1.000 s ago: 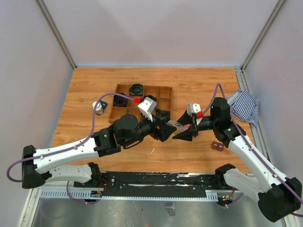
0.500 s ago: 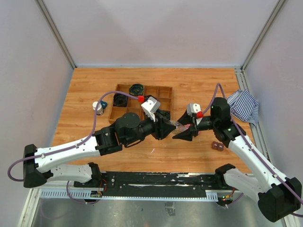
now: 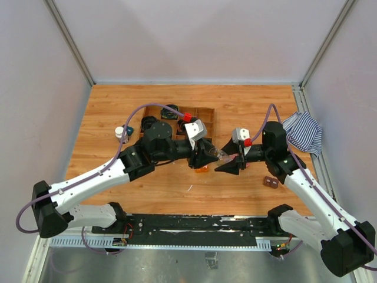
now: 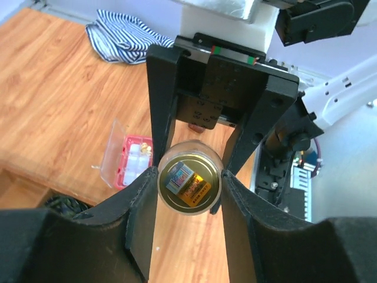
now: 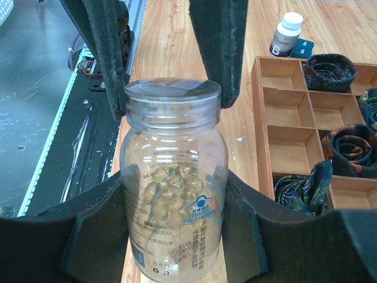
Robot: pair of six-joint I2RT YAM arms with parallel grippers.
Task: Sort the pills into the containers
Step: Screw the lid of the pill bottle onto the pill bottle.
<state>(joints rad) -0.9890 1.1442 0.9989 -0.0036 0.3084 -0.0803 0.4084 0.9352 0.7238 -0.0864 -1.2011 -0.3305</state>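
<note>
Right jaws clamp the clear vial [image 5: 174, 206] by its body, above the desk [image 3: 247, 106]; left jaws grip its cap [image 5: 172, 94]; twist squarely about the vial's axis, mouth facing the left jaws; pink box [image 4: 126, 159] lies open nearby.

- Table [image 3: 247, 106]: wood-grain top, grey walls on three sides.
- Left arm [image 3: 100, 180]: reaches up and right across the tray.
- Left gripper [image 3: 211, 156]: at mid-table, pointing right.
- Right arm [image 3: 306, 188]: reaches up and left.
- Right gripper [image 3: 227, 165]: pointing left, tip to tip with the left gripper.
- Vial [image 3: 224, 155]: small, clear, between the two grippers; the grip itself is too small to make out.
- Tray [image 3: 203, 115]: wooden, compartmented, partly hidden by the left arm; dark coil [image 3: 171, 111] in a rear compartment.
- Bottle [image 3: 120, 132]: white cap, upright, left of the tray.
- Orange block [image 3: 202, 169]: under the left gripper.
- Striped cloth [image 3: 303, 132]: crumpled at the right edge.
- Small brown item [image 3: 271, 183]: beside the right arm.
</note>
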